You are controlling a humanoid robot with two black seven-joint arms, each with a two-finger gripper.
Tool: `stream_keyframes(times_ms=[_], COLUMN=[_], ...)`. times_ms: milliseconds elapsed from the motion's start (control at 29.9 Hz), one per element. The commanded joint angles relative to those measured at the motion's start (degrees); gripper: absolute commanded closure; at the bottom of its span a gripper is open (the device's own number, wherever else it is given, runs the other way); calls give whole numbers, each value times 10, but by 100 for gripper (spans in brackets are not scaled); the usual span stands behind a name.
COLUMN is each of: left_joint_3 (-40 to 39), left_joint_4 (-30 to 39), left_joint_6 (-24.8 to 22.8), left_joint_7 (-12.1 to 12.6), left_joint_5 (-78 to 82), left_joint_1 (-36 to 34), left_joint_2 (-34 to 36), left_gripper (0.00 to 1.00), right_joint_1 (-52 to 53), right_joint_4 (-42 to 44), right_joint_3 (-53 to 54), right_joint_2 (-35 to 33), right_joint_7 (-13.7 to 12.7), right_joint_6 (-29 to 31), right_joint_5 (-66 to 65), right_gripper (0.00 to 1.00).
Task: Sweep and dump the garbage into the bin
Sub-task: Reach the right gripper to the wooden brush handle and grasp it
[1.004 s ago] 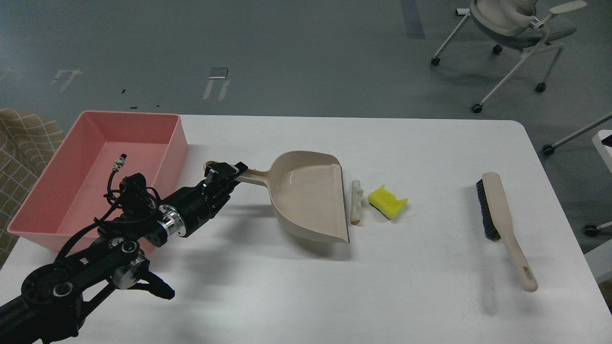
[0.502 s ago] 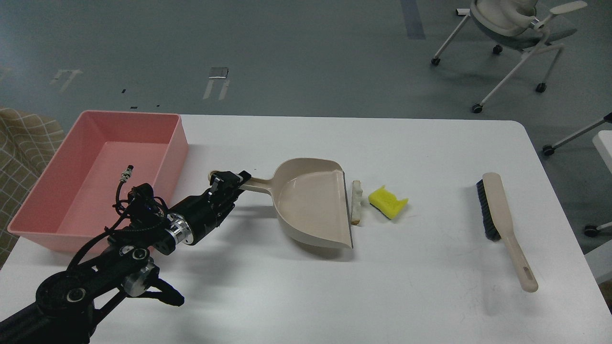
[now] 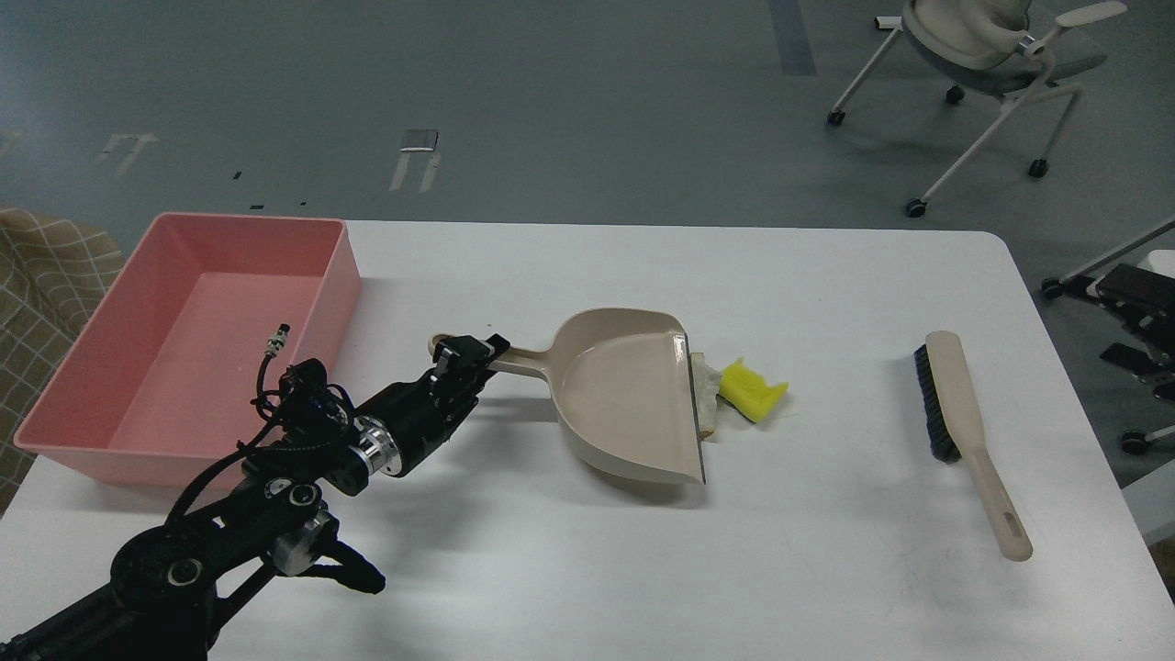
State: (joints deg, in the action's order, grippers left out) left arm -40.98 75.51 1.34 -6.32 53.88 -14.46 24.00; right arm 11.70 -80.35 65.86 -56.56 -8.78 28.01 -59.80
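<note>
My left gripper (image 3: pixel 468 354) is shut on the handle of the beige dustpan (image 3: pixel 629 395), which rests on the white table with its open lip facing right. The thin white bread slice (image 3: pixel 705 386) is pressed against the lip and tilted, touching the yellow sponge chunk (image 3: pixel 753 389) just to its right. The pink bin (image 3: pixel 184 330) stands empty at the table's left edge, behind my left arm. The right gripper shows in part at the right edge.
A beige brush with black bristles (image 3: pixel 964 431) lies on the table's right side, handle toward me. The white table (image 3: pixel 587 569) has a rounded far right corner. An office chair (image 3: pixel 982 55) stands on the floor beyond.
My left gripper has pushed the dustpan to the right. Its lip has reached the bread slice and shoved it against the yellow chunk. My right gripper has appeared at the right edge.
</note>
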Motion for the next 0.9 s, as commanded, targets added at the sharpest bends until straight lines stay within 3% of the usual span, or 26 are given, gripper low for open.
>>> stream_keyframes(times_ms=[0, 435, 870], left_joint_3=[-1, -1, -1], left_joint_4=[0, 0, 0], left_joint_6=[2, 2, 2], left_joint_7=[0, 0, 0], left_joint_5=[0, -1, -1], left_joint_1=[-2, -4, -4], left_joint_2=[-4, -18, -18], left_gripper=[97, 97, 97], right_joint_1=[-4, -19, -50], right_joint_4=[-28, -92, -93], right_joint_3=[-15, -67, -76], right_joint_2=[4, 32, 50], right_joint_7=[0, -11, -24], right_joint_6=[0, 0, 0], right_joint_5=[-59, -223, -250], right_gripper=[0, 0, 3])
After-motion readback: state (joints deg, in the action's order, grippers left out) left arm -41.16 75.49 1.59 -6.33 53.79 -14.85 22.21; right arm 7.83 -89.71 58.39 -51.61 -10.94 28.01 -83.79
